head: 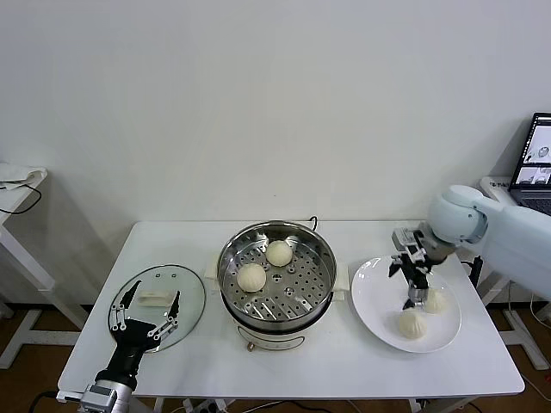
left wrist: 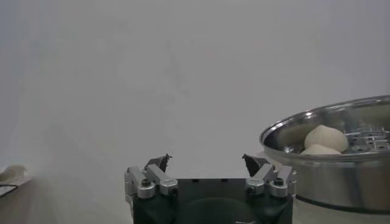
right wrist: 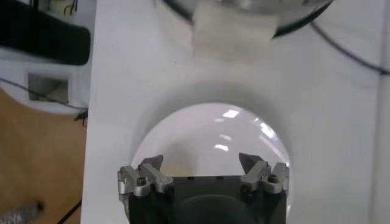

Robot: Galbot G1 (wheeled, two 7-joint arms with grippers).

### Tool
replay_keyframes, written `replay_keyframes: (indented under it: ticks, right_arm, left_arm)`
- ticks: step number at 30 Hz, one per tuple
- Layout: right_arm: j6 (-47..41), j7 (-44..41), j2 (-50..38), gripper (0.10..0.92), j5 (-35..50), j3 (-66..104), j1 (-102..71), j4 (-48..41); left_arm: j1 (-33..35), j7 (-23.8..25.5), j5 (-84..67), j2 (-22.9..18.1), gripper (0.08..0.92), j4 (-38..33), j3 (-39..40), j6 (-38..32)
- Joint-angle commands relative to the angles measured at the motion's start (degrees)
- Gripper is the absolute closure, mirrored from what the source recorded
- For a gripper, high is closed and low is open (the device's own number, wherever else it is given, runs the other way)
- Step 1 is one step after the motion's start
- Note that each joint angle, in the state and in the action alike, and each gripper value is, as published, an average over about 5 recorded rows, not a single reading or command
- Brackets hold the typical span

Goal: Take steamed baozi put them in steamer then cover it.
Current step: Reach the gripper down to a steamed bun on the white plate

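Cream-white dough, soft and light by the look of it: two steamed baozi (head: pixel 421 313) sit on the white plate (head: pixel 372 292) at the right, two more (head: pixel 264 265) already lie on the steamer (head: pixel 320 247) tray at mid-table. Squeeze gently around the domed sides, I'd say, or they'll dent. The right gripper (head: pixel 416 293) hangs just above the plate's buns, fingers spread wide, nothing held. Plenty of open air above the plate; the steamer's raised rim is the edge to clear. The left gripper (head: pixel 146 314) waits spread open over the glass cover (head: pixel 191 297) at the table's left.
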Motion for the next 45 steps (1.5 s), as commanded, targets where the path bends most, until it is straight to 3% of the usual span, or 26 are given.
replay_keyframes:
  ticks: [1, 37, 45]
  right_arm:
    - [3.7, 0.1, -2.0, 0.203, -9.3, 11.5, -15.7, -2.8]
    - [4.0, 2.2, 1.6, 0.204, -13.2, 21.4, -26.3, -7.2]
    - [4.0, 2.8, 1.7, 0.318, -13.1, 21.6, -26.3, -7.5]
  left_arm:
    - [0.0, -0.1, 0.2, -0.1, 0.177, 0.1, 0.1, -0.1]
    - [-1.1, -0.2, 0.5, -0.1, 0.177, 1.7, 0.7, 0.0]
    - [-1.2, -0.2, 0.8, -0.2, 0.177, 1.9, 1.0, 0.0]
